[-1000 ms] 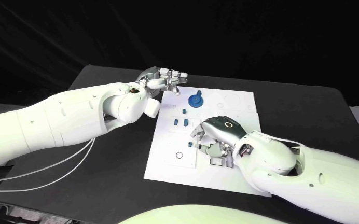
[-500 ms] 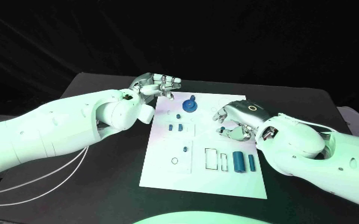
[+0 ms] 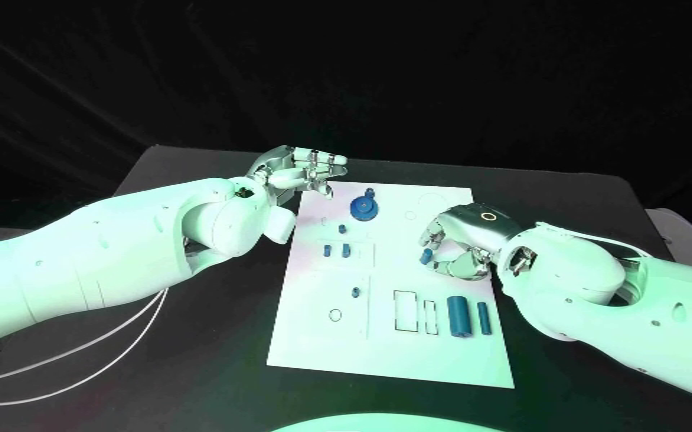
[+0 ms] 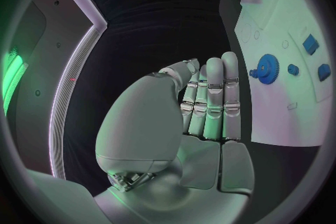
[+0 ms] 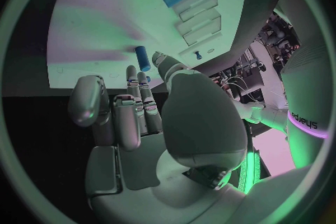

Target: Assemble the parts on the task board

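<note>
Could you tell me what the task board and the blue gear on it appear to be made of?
The task board looks like a thin, rigid white sheet, probably matte plastic: flat, with printed outlines and little glare. The blue gear looks like moulded or printed plastic: evenly coloured, dull, with fine teeth showing in the left wrist view. Neither is certain.

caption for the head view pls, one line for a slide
Right hand over the white task board by a small blue part; left hand raised at its far corner.

Head view looks down; wrist views close; all share task board (image 3: 389, 282).
</note>
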